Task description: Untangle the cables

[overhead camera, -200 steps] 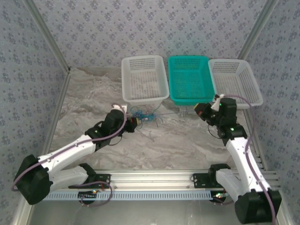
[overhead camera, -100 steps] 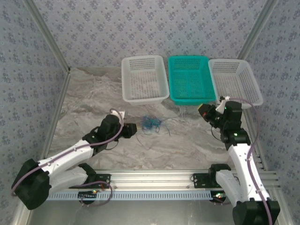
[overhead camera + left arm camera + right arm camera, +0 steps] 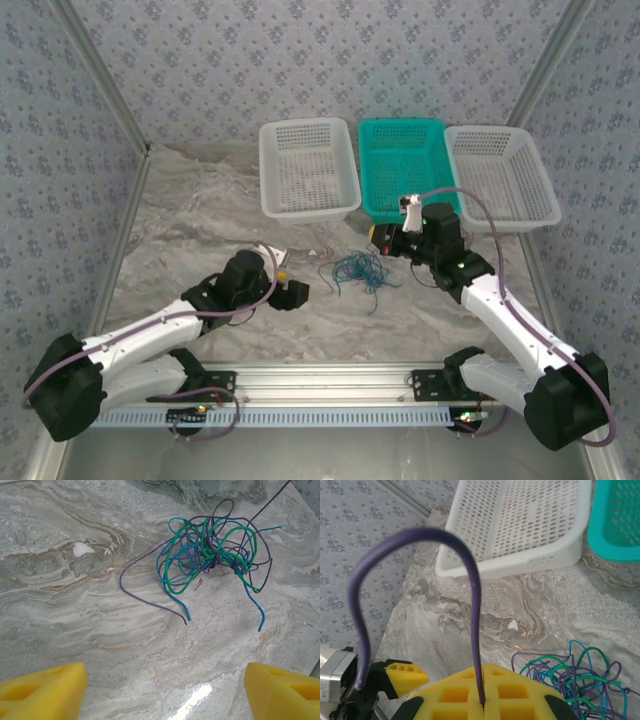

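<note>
On the marble table (image 3: 200,200), seen from above, the cables (image 3: 358,272) lie in a loose bunch in the middle of the frame, just below the teal basket (image 3: 405,168). A white basket (image 3: 308,168) stands to its left and another white basket (image 3: 500,175) to its right. A second ago the bunch sat further left, close under the left white basket, and was pulled between both arms. Now it has moved to the right. The left gripper (image 3: 291,287) has let go and moved a little toward the front. The right gripper (image 3: 382,238) has swung left from the right white basket to the front of the teal one.

In the left wrist view, the bunch is in the upper right, blue, green and dark purple strands all looped together. The left gripper (image 3: 162,695) has its two yellow fingers (image 3: 42,690) far apart in the bottom corners, with bare table between them.

In the right wrist view, the right gripper (image 3: 482,702) is squeezed tight at the bottom of the frame. It pinches one purple cable (image 3: 420,532), which bends up in a tall arch to the left. The rest of the bunch lies at the lower right.
</note>
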Robot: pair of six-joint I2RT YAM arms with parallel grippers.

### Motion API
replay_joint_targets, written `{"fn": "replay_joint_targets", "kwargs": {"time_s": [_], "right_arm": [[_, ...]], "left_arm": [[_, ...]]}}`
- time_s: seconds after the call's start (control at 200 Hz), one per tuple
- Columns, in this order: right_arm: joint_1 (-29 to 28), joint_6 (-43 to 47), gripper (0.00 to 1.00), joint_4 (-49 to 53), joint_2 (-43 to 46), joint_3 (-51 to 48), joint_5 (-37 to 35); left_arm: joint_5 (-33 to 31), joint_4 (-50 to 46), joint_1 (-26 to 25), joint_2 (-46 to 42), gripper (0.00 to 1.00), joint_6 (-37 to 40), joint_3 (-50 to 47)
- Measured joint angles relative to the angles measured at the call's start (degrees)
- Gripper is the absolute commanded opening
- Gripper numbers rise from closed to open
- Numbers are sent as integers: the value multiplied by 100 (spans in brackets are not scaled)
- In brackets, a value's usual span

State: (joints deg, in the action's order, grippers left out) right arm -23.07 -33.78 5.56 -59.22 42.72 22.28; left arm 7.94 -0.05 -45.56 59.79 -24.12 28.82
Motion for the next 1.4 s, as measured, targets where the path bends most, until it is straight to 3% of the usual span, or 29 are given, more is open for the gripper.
{"fn": "replay_joint_targets", "kwargs": {"time_s": [0.17,0.445,0.495,0.62,0.685,0.845,0.944,1.249,1.399], "right_arm": [[-90,129,0,0,142,225,0],[-184,127,0,39,203,289,-155],[-199,125,0,39,203,289,-177],[-221,122,0,61,238,289,-240],[-221,120,0,105,295,289,-326],[-127,37,0,372,535,289,-693],[275,-133,0,621,713,282,-927],[3008,-1128,0,1687,1464,-560,-533],[3818,-1456,0,1989,1530,-826,-323]], "left_arm": [[-87,87,-37,1086,80,0,634],[-334,306,-361,3711,71,-1021,2544],[-339,385,-398,4017,61,-1268,2675],[-402,439,-433,4513,15,-1665,2769],[-472,420,-433,4638,0,-1788,2778],[-831,216,-433,4581,0,-2002,2756],[-1198,-79,-378,4249,0,-2146,2492],[-1788,-817,343,2343,0,-2549,1281],[-1869,-1209,883,1633,0,-2597,809]]}}
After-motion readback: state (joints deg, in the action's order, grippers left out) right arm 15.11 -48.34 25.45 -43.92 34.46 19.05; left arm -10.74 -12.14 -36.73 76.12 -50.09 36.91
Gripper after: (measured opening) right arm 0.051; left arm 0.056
